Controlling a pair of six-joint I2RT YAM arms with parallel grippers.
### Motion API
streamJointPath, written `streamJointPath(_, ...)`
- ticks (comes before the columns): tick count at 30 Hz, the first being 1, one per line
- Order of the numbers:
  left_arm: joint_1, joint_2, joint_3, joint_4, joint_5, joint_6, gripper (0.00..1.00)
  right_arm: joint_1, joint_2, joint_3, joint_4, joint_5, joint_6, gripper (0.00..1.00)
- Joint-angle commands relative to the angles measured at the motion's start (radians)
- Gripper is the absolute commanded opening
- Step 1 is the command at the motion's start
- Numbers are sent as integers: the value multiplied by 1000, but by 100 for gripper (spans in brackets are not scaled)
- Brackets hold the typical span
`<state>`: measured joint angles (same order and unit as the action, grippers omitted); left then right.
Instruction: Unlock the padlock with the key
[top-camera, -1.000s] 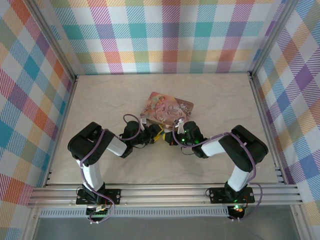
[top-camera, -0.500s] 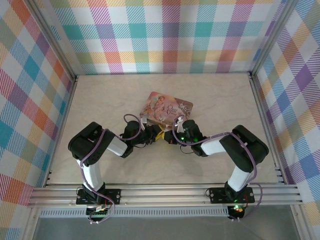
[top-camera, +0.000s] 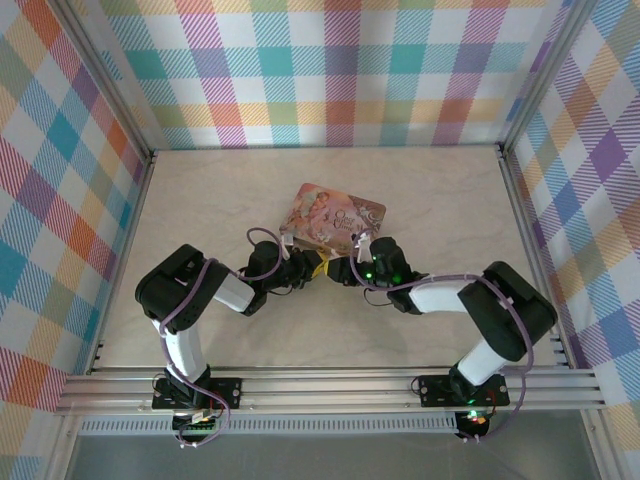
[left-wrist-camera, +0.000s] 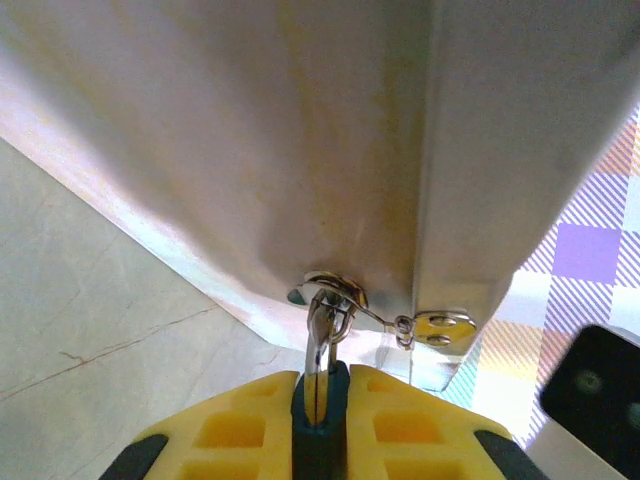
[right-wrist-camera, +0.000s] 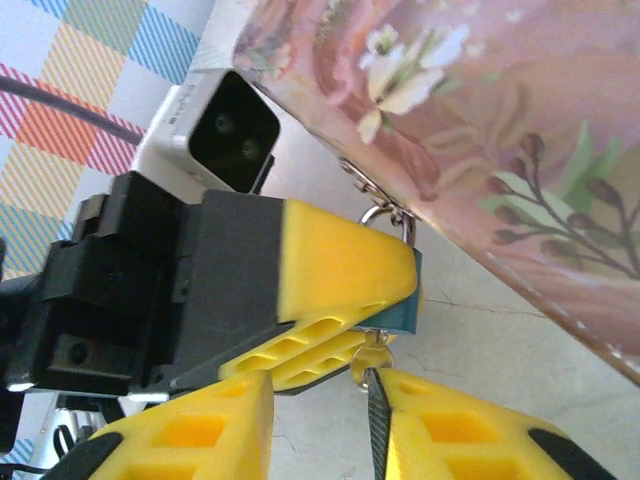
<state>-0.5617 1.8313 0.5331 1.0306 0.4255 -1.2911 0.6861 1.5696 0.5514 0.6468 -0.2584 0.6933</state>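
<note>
While left hand (left-wrist-camera: 320, 385) clamps padlock (left-wrist-camera: 320, 425), right hand (right-wrist-camera: 325, 395) gapes near key (right-wrist-camera: 371, 352).

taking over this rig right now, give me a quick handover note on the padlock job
Left hand: shut on the teal padlock, holding it at the edge of the pink illustrated tin.
Right hand: just below the padlock. A thin metal key sticks out just above the open fingertips, its end at the lock's underside. The hand is not gripping it.
Done: lock grasped, key at the keyhole end.
Left: seat the key if it isn't fully in, turn it, then free the shackle, which looks closed through the tin's hasp ring.
</note>
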Motion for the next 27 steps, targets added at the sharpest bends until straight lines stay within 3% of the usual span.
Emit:
streamJointPath(1, -3, -31, 4, -53, -24, -18, 8, -5, -68, -4, -106, 43, -114, 35)
streamJointPath(13, -3, -66, 26, -177, -25, -63, 2, -3, -311, 70, -392, 210, -615, 49)
streamJointPath(19, -3, -86, 46, -250, -21, -82, 0, -3, -364, 78, -394, 240, -867, 54)
streamJointPath(27, -6, -71, 77, -293, -5, -140, 0, 12, -376, 68, -406, 211, -1174, 72)
